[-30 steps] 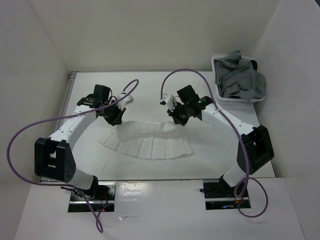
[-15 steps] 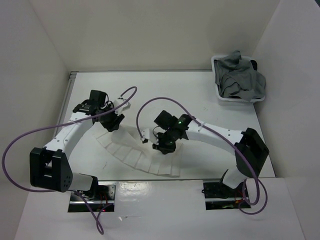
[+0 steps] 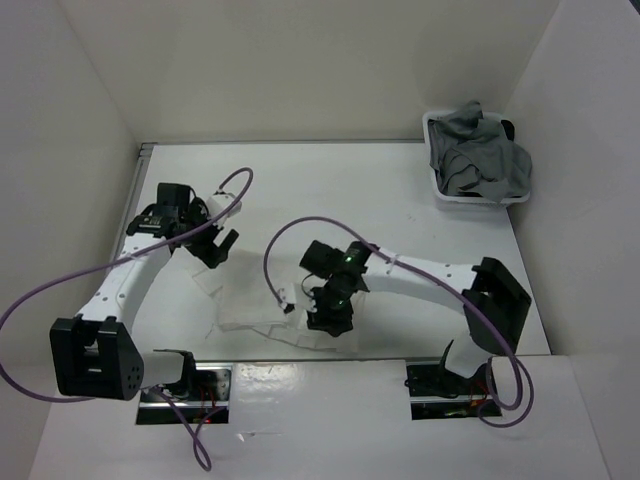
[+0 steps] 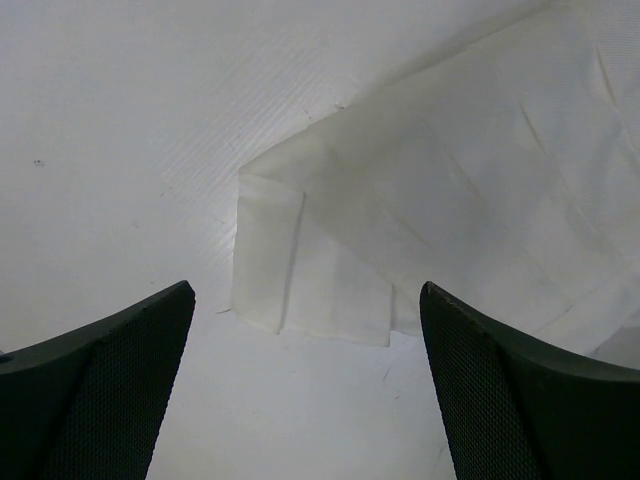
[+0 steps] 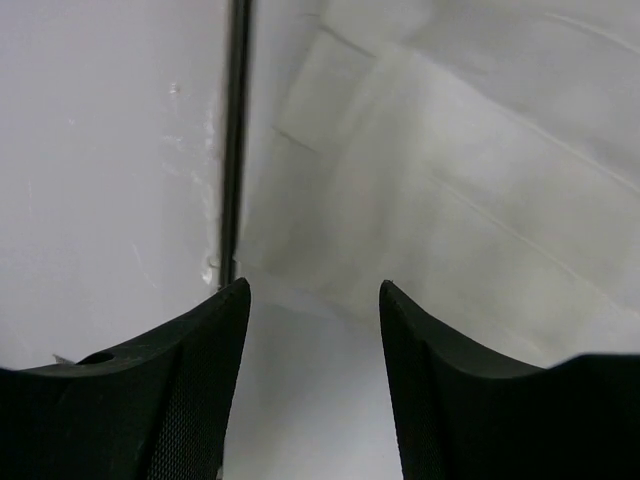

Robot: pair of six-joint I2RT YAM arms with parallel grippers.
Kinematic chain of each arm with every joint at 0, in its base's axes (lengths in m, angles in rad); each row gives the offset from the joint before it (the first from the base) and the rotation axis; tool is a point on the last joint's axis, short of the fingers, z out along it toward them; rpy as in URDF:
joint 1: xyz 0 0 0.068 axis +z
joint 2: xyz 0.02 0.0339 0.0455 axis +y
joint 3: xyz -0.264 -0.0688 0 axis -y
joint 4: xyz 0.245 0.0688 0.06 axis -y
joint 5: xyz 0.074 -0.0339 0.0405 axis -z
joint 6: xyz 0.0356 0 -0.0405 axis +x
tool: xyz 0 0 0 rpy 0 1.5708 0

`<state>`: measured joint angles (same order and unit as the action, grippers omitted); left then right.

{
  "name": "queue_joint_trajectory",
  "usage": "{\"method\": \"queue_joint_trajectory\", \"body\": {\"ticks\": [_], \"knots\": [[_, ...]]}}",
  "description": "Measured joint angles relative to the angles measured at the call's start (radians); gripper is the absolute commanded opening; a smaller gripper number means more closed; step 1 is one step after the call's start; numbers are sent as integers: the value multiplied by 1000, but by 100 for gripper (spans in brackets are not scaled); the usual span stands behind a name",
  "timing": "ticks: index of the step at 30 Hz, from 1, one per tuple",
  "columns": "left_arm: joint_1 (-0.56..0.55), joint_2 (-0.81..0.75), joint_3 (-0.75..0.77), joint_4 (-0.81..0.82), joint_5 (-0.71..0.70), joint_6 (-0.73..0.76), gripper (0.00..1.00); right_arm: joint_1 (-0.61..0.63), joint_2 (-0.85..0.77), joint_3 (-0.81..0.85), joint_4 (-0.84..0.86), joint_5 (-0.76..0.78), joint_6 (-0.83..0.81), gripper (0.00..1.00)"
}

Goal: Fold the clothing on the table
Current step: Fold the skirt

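Observation:
The clothing [image 3: 255, 318], a white pleated skirt, lies flat and partly doubled over on the table [image 3: 400, 200], close to the near edge. My left gripper [image 3: 216, 250] hovers open just beyond the skirt's far left end. In the left wrist view a folded corner of the skirt [image 4: 330, 270] lies on the table ahead of the open gripper [image 4: 305, 300], which holds nothing. My right gripper [image 3: 328, 322] is over the skirt's right end at the near edge. Its wrist view shows the gripper [image 5: 312, 290] open and empty above the pleats [image 5: 450, 200].
A grey bin [image 3: 440, 195] heaped with grey garments [image 3: 480, 155] stands at the table's far right corner. The dark slit of the table's near edge [image 5: 236, 150] runs just on the near side of the right gripper. White walls enclose the table on three sides.
Both grippers have opened and let go of the skirt. The right arm swept left and nearer, carrying the skirt's right part over the rest. The left gripper drew back to the left.

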<state>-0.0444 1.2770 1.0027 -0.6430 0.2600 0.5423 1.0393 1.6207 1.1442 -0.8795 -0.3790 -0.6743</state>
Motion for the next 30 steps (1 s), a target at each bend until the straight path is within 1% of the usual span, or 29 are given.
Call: {"method": "queue_joint_trajectory", "body": {"ticks": [1,2,5,6,8,11,15,25,30], "knots": [[4,-5,2,-1,3,0,99,-31,-27,0,2,-2,1,60],[5,-6,4,-3,6,0,99,-76,-57,0,6,-6,3,64],[-3,10,10,-11,5,-5,99,-253,-140,8,29,-26,23,68],[-9,22,12,-10,5,-8,99,-298,-154,14,42,-21,33,68],[-19,55,13,-8,1,-20,99,-347,-163,22,71,3,65,70],[-26,119,13,-6,-12,-23,99,-340,-130,23,90,14,105,70],[-26,187,12,-1,-38,-23,99,-334,-45,23,99,34,142,71],[-26,214,-8,64,-102,-24,99,-332,-13,23,110,72,184,71],[-26,264,-14,95,-126,-56,99,-332,41,23,108,100,199,71]]}}
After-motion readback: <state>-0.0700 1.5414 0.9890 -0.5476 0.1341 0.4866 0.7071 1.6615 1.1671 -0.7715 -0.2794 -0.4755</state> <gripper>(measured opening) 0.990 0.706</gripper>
